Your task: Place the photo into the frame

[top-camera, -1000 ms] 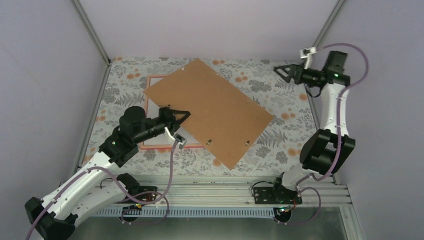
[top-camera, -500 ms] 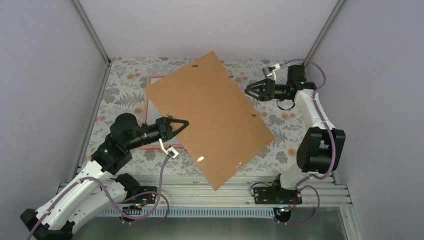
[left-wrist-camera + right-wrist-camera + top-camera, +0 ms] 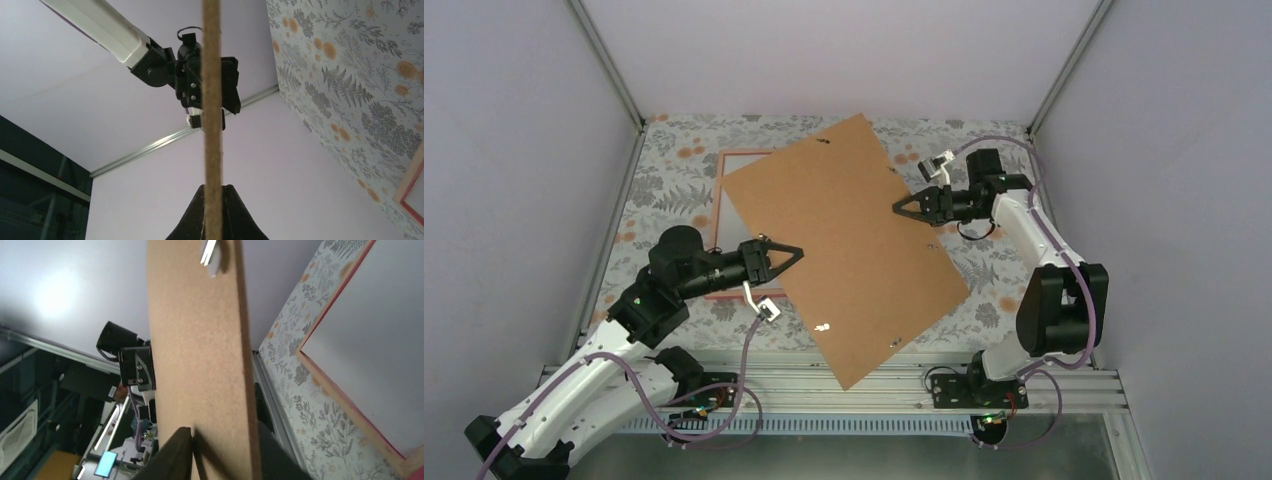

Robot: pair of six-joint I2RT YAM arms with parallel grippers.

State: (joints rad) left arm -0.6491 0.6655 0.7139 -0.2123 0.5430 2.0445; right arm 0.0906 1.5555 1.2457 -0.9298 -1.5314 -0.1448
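Note:
The pink frame (image 3: 718,205) lies flat at the table's left, half covered, with a white surface (image 3: 360,335) inside its rails (image 3: 345,400). The photo is hidden; I cannot tell whether that white surface is it. A brown backing board (image 3: 854,240) hangs tilted above the frame. My left gripper (image 3: 796,250) is shut on its left edge, the board edge-on (image 3: 211,75) between the pads (image 3: 214,186). My right gripper (image 3: 899,210) straddles the board's right edge (image 3: 200,340), one finger (image 3: 182,445) close against its face. Whether it presses does not show.
A floral cloth (image 3: 1004,230) covers the table. Lilac walls with metal corner posts (image 3: 609,70) close in three sides. An aluminium rail (image 3: 844,385) runs along the near edge by the arm bases. Small metal clips (image 3: 824,327) sit on the board.
The board has turned, held at its left edge throughout. The right arm has swung in from the back right corner, and its jaws have narrowed around the board's right edge.

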